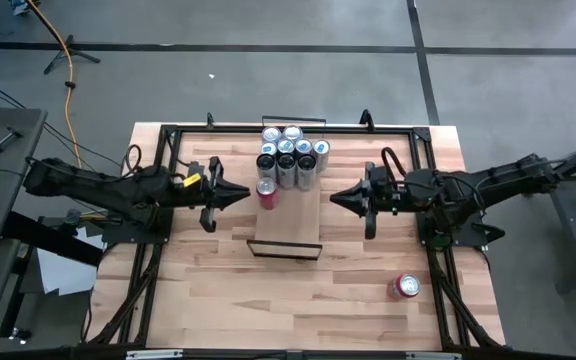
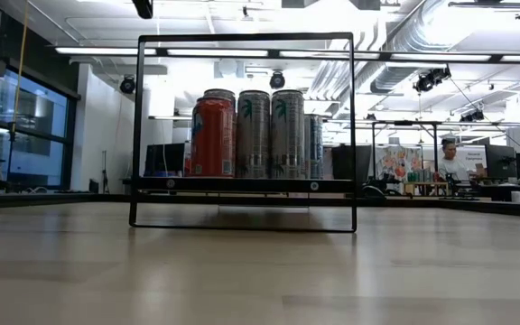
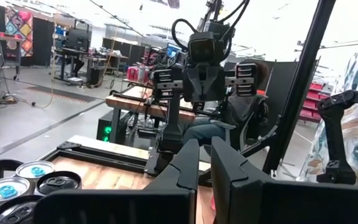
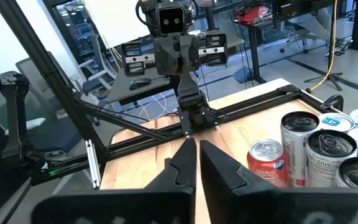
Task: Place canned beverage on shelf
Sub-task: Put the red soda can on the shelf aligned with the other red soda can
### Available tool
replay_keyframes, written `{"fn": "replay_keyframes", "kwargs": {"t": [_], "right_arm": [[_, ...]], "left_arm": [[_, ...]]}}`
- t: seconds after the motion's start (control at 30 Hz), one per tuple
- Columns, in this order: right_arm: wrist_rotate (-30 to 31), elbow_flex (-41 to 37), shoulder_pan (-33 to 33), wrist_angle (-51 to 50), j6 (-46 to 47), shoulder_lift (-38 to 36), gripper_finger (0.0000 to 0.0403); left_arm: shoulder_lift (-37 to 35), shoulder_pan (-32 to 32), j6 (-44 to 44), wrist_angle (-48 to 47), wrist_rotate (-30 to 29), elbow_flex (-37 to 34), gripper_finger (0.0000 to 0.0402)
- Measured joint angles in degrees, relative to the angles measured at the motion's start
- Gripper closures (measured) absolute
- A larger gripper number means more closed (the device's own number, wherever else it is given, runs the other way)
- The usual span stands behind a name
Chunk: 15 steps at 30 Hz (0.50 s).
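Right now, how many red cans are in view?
2. One red can stands on the shelf beside the silver cans; the second red can sits on the tabletop. None seems hidden.

The light-wood bench [image 1: 218,300] carries a black frame around its edges and, near the middle of its far half, the narrow plank shelf [image 1: 286,225] with a thin black frame at its near end. On the shelf's far end stands a cluster of silver cans [image 1: 290,155], with a red can [image 1: 267,192] upright just beside them at the shelf's left edge. Another red can [image 1: 404,287] lies directly on the bench near its right edge, well apart from the shelf.
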Motion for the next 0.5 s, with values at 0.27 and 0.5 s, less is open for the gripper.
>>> {"fn": "replay_keyframes", "kwargs": {"t": [0.27,0.5], "right_arm": [[-1.5,0.0,-2.4,0.0,1.6,0.0,0.0262],[-1.3,0.0,-3.4,0.0,2.8,0.0,0.0081]], "left_arm": [[0.0,0.0,-0.1,-0.1,0.1,0.0,0.0401],[0.0,0.0,-0.1,-0.2,0.0,0.0,0.0401]]}}
